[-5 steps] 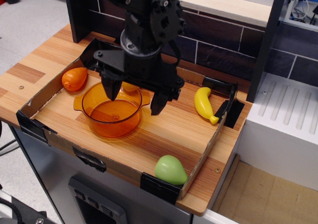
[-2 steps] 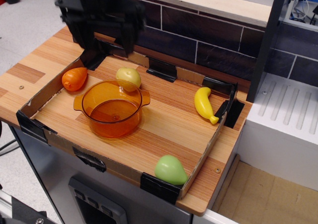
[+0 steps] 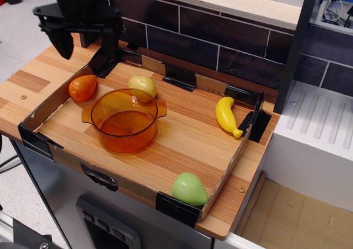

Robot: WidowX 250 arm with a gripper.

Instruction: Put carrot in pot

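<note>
The carrot (image 3: pixel 83 87) is a glossy orange toy lying at the far left of the cardboard tray (image 3: pixel 38 138), against its left wall. The transparent orange pot (image 3: pixel 124 120) stands just to its right, empty, with two small side handles. My black gripper (image 3: pixel 86 42) hangs open above and behind the carrot, at the tray's back left corner. Its two fingers (image 3: pixel 62 43) point down, spread wide, with nothing between them.
A yellow-green round fruit (image 3: pixel 143 85) sits right behind the pot. A yellow banana (image 3: pixel 226 116) lies at the right of the tray. A green pear (image 3: pixel 189 189) lies in the front right corner. A dark brick wall (image 3: pixel 220 44) runs behind the tray.
My gripper has moved up and far to the left, from over the pot to above the tray's back left corner. The round fruit behind the pot is now uncovered.
</note>
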